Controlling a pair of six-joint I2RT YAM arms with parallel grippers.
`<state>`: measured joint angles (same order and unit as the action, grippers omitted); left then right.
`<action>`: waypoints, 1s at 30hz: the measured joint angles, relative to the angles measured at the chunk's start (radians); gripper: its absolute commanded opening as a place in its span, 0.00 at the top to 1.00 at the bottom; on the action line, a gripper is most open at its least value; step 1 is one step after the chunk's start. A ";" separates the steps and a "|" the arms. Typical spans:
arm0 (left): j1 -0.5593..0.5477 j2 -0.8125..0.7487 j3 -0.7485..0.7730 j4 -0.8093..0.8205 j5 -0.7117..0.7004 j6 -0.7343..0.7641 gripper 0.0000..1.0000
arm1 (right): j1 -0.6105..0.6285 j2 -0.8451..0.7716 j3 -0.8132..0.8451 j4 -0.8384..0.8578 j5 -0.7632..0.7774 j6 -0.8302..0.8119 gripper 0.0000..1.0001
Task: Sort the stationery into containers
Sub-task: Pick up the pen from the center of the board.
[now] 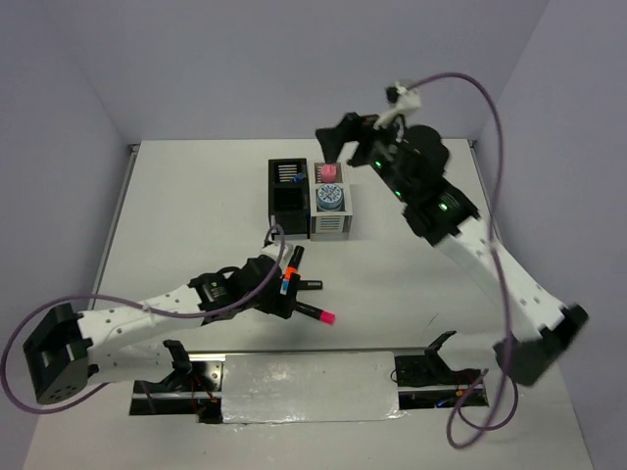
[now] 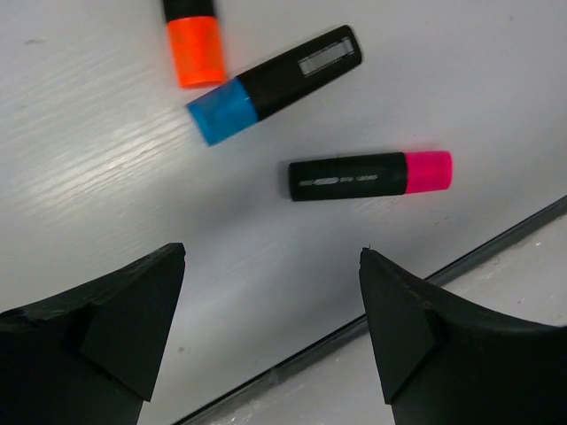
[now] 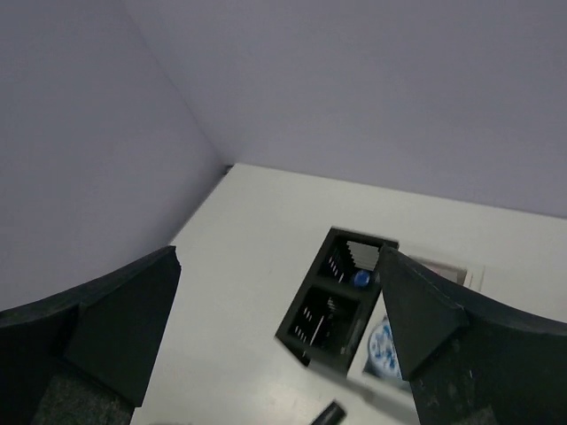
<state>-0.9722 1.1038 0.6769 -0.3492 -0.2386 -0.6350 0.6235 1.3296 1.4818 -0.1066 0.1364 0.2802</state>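
Pick-up step, apparently: left tool (image 2: 273, 266), jaws spread wide and empty, above the pink-ended highlighter (image 2: 370, 175) lying mid-frame on the counter (image 2: 89, 159) — next, lower and close across its barrel; right tool (image 3: 279, 257) likewise spread, empty.

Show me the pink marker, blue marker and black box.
pink marker (image 2: 368, 174), left wrist view, on its black barrel.
blue marker (image 2: 275, 81), left wrist view, on its black barrel.
black box (image 1: 290, 225), top view, on its near wall.
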 measured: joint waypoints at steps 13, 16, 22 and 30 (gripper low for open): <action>-0.013 0.295 0.102 0.193 0.237 0.199 0.08 | 0.009 -0.462 -0.523 -0.278 -0.142 0.082 0.00; -0.031 0.330 0.111 0.202 0.259 0.269 0.06 | 0.009 -0.528 -0.546 -0.309 -0.156 0.082 0.00; -0.063 0.333 0.104 0.233 0.275 0.432 0.03 | 0.009 -0.679 -0.549 -0.313 -0.185 0.074 0.00; -0.060 0.488 0.184 0.238 0.312 0.534 0.06 | 0.009 -0.731 -0.549 -0.338 -0.222 0.067 0.00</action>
<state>-1.0317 1.5917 0.8612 -0.1112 0.0738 -0.1005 0.6327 0.5991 0.9329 -0.4450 -0.0860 0.3470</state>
